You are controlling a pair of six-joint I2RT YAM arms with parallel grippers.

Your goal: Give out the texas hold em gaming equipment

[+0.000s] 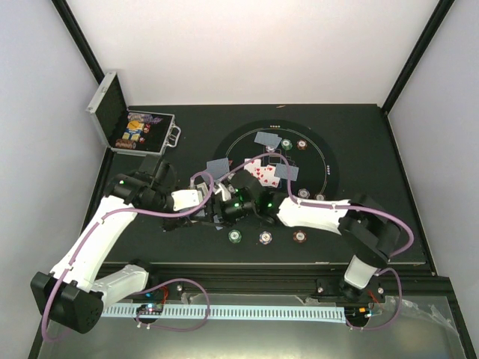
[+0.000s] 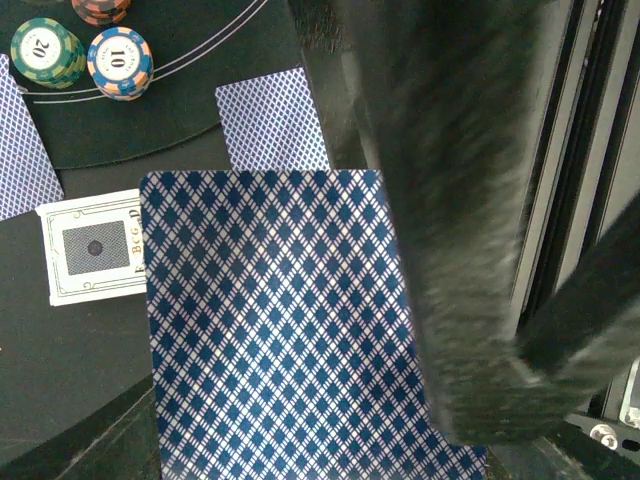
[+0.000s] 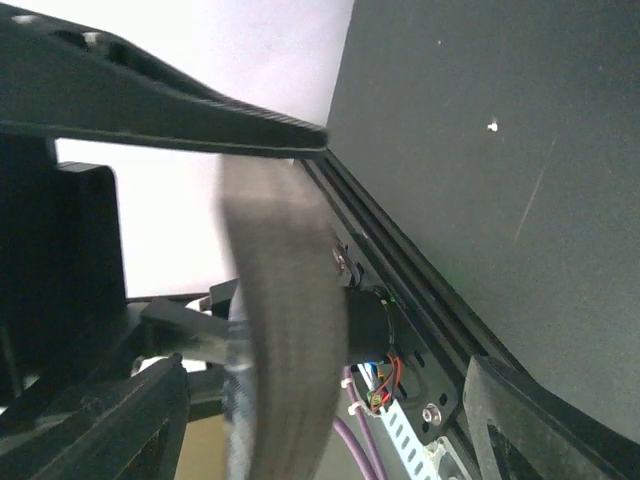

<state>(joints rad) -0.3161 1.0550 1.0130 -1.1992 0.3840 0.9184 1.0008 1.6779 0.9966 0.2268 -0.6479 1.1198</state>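
Where the two arms meet over the black table (image 1: 374, 149), their wrists crowd the near-left rim of the round black mat (image 1: 329, 161) and hide what lies beneath. The left arm (image 1: 97, 239) reaches in from the left and the right arm (image 1: 314, 213) from the right, so the left gripper (image 1: 215, 206) and right gripper (image 1: 243, 202) sit just beside each other. An open silver case (image 1: 112, 112) stands at the far left corner, well apart from the mat, with chips inside too small to count.

In the left wrist view one blue-backed card (image 2: 270, 330) fills the middle, much nearer the lens than the cards on the table. A dark blurred finger (image 2: 440, 200) overlaps its right edge, so the left claw appears to be pinching it. In the right wrist view a blurred grey band (image 3: 285, 320) hangs close before the lens; I cannot tell what it is, nor whether that claw is spread or pressed together.

Three face-down cards lie on the mat (image 1: 267, 138), (image 1: 218, 166), (image 1: 287, 173), and a fan of face-up cards (image 1: 258, 172) sits between them, its number unclear.

Eight chip spots show: a green chip (image 1: 235, 236), white chip (image 1: 265, 238) and brown-red chip (image 1: 300, 236) in a near row, three far chips (image 1: 287, 144), and two right-hand chips (image 1: 304, 193).
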